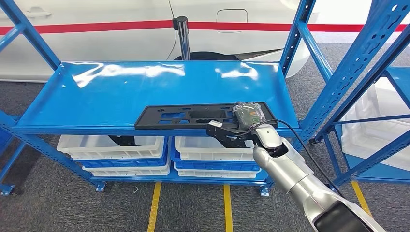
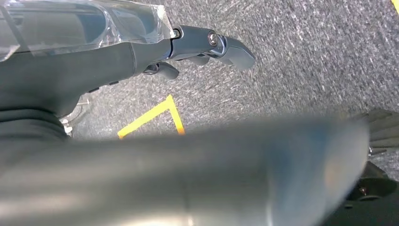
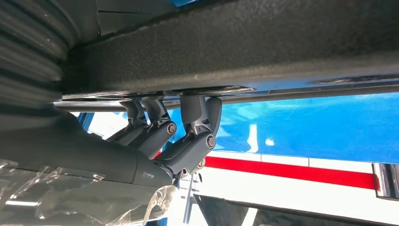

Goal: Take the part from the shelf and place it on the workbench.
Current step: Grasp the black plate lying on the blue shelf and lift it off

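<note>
The part (image 1: 193, 116) is a flat black plate with cut-outs, lying along the front edge of the blue shelf (image 1: 159, 87). My right hand (image 1: 240, 124) has reached its right end: the plastic-wrapped back of the hand lies over the top, and the dark fingers (image 3: 195, 125) press down on the top of the part (image 3: 244, 42). The part is still flat on the shelf. My left hand (image 2: 141, 52) hangs over the grey carpet, its fingers (image 2: 230, 47) stretched out and holding nothing.
White bins (image 1: 121, 147) fill the level under the shelf. Blue uprights flank the shelf, and a second blue rack (image 1: 367, 96) stands close on the right. A chrome post (image 1: 183, 36) and a white body with a red stripe stand behind. Yellow lines (image 1: 154, 203) mark the floor.
</note>
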Available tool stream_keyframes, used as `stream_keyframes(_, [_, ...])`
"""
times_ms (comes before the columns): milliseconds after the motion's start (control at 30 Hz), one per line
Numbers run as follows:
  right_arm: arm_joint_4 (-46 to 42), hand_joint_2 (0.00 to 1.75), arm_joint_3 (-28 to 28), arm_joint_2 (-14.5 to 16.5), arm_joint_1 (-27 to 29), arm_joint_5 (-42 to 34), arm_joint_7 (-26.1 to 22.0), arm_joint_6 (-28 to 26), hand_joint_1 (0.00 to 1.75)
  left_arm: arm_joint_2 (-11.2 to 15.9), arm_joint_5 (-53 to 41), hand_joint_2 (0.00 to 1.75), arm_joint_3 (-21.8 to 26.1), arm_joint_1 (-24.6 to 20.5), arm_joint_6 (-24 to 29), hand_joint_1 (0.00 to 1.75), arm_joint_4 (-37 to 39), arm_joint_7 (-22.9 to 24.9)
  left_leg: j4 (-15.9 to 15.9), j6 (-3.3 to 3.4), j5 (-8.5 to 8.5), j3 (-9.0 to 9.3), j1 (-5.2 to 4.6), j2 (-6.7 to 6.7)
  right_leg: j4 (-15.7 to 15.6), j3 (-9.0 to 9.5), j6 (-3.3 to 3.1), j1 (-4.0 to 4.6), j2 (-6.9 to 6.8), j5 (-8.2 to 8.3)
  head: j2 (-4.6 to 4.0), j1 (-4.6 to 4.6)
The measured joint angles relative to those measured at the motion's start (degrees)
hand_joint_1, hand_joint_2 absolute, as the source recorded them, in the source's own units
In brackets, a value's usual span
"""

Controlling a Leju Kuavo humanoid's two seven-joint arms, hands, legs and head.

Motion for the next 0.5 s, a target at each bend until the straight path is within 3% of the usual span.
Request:
stream_keyframes(267, [0.05,1.75,0.21,-0.02,-0.01,-0.07,0.15,-1.99,1.75,0.00,-2.14,1.75,-0.02,-0.06,1.42,0.00,0.00,-0.46,-0.08,-0.01,0.01,0.04,0.02,0.02,0.00,-0.02,-0.01,0.01,0.02,0.00,0.00,0.00])
stream_keyframes(500, [-1.32,1.75,-0.74,-1.40,3.79,7.00,1.45,-15.05,1.75,0.00,-4.20,1.75,-0.12,-0.38,1.44,0.00,0.00,0.20,-0.05,0.02,0.02,0.00,0.00,0.04,0.00,-0.09,0.01,-0.01,0.05,0.01,-0.01,0.00])
